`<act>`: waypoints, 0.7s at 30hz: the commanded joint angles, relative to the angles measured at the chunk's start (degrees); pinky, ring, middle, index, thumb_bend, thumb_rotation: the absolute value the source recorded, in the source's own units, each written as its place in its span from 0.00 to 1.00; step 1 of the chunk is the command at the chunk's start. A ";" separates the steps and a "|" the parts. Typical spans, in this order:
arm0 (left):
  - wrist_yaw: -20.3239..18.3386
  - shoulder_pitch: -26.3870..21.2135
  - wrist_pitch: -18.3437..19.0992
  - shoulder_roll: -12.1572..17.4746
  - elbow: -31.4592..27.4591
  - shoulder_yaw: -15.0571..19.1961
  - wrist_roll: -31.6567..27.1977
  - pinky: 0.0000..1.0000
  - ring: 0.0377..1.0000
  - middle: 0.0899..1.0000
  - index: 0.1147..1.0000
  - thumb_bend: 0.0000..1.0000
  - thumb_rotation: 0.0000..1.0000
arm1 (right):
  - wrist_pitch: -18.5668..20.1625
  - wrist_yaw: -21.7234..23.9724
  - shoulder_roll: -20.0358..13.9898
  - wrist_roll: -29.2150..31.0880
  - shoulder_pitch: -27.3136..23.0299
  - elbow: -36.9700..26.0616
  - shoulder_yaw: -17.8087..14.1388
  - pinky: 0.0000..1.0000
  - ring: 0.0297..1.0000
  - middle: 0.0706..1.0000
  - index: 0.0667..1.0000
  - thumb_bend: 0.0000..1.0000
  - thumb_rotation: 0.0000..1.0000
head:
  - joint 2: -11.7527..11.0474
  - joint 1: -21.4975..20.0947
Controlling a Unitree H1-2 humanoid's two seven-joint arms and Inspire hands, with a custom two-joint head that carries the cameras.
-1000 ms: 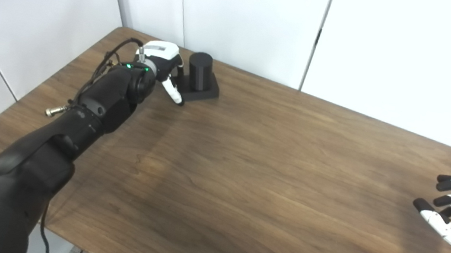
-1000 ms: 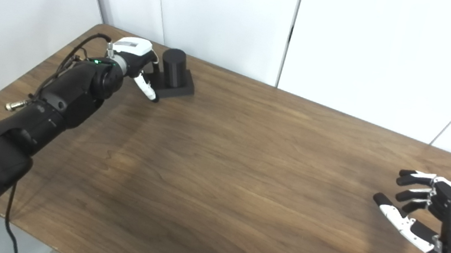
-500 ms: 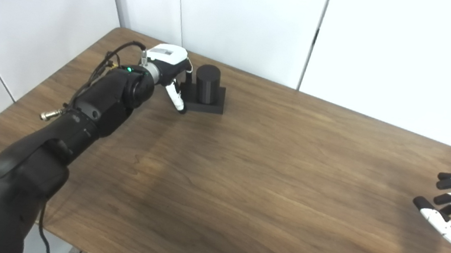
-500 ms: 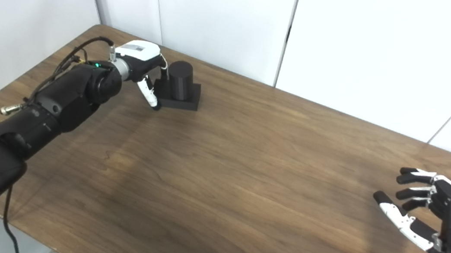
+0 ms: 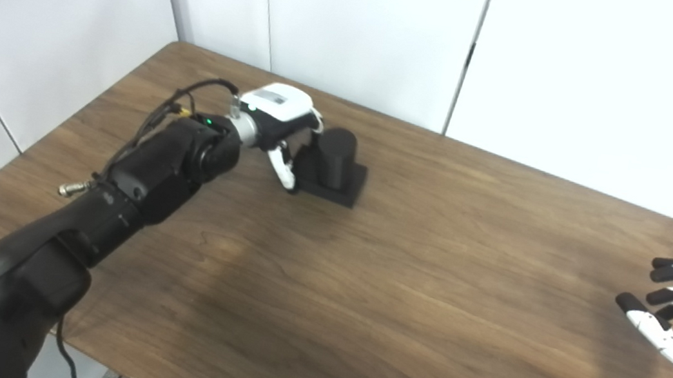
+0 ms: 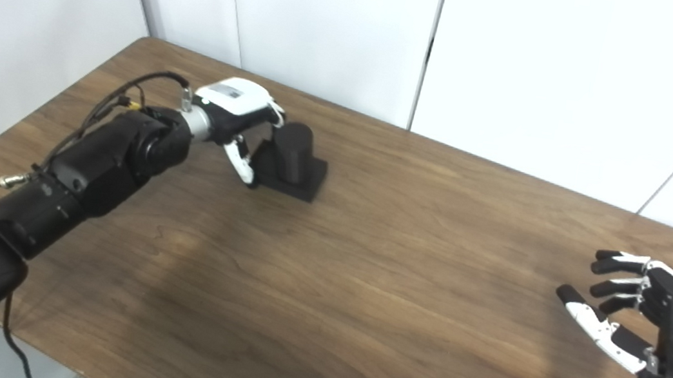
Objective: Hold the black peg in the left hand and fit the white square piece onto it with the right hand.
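Observation:
The black peg [image 5: 336,155] is a short cylinder on a square black base, at the back left of the wooden table [image 5: 403,276]. It stands upright. My left hand [image 5: 280,126] is closed on the base's left side, thumb at the front edge and fingers behind the cylinder. The peg also shows in the right eye view [image 6: 294,152]. My right hand [image 6: 645,314] hovers open and empty at the table's right edge, fingers spread and pointing left. No white square piece is in view.
White wall panels [image 5: 365,23] stand close behind the table's back edge and along its left side. A cable [image 5: 171,112] runs along my left forearm. The table's front edge is near the bottom left of the picture.
My left hand has carried the black peg to the right and toward me, away from the back left corner. The peg has turned a little. My right hand has stayed where it was.

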 commanded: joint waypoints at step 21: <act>-6.79 2.80 -6.72 -6.36 -13.15 -2.00 -1.31 0.87 0.97 0.89 0.42 0.52 0.06 | -7.03 -2.32 -0.62 -1.08 -2.15 2.09 -0.62 0.32 0.44 0.61 0.45 0.50 0.00 | 0.33 -2.02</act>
